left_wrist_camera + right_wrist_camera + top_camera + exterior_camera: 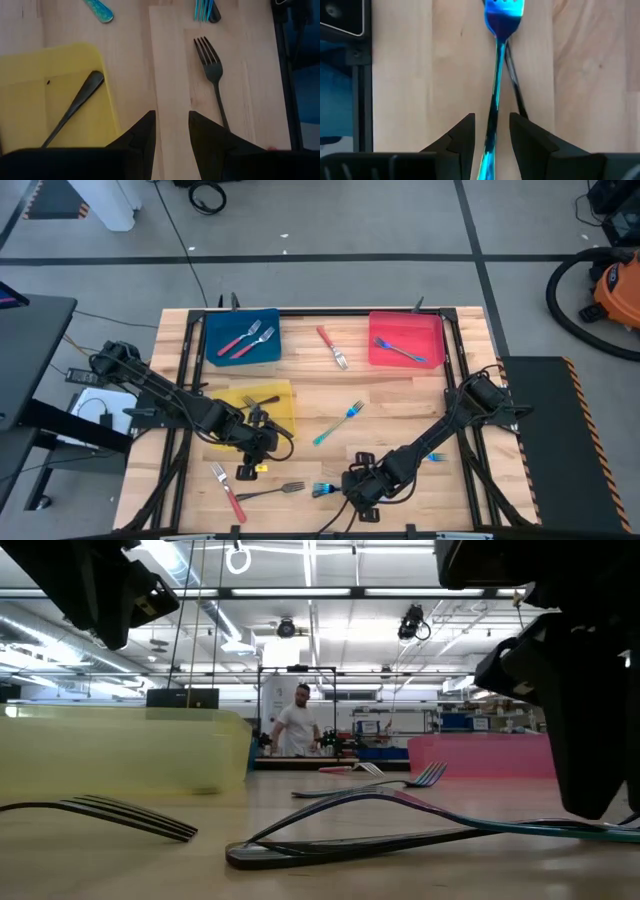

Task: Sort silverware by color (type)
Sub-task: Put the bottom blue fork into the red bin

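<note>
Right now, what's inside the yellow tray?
The yellow tray holds two dark forks, one handle end showing in the left wrist view. The left gripper and arm overhang the tray's near part, so anything under them is hidden.

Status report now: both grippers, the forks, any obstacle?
Left gripper open, empty, beside yellow tray. Right gripper open, straddling blue fork, not gripped. Dark fork crosses under it, in the way.
</note>
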You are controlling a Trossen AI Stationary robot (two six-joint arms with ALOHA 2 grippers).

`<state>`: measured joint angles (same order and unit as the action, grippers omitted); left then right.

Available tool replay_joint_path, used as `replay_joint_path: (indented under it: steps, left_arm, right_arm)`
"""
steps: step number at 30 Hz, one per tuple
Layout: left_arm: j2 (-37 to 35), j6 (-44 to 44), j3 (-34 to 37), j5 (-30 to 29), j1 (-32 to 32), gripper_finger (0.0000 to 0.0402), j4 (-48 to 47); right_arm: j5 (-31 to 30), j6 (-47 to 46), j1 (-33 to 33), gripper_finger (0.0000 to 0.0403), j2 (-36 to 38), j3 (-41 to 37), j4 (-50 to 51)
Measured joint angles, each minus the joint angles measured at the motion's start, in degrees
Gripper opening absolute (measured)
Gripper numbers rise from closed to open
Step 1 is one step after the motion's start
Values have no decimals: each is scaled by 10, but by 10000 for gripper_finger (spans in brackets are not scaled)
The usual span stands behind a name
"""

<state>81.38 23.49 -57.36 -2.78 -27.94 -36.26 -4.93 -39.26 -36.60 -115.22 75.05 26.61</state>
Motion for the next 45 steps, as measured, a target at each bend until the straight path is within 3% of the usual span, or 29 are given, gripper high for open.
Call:
replay_joint_path:
  steps: [20,25,34,45]
  left_arm:
    - [0,-1,0,0,0,116,1]
    - [0,-1,0,0,0,116,1]
    - [0,-1,0,0,0,116,1]
    - [0,28,0,-1,2,116,3]
  right_arm:
    - [-30,-17,6,121,5,-60,-50]
    - [-30,-20,13,96,4,-63,-48]
    - [-30,-26,21,17,3,-65,-43]
    - [37,-4,24,17,14,-67,-74]
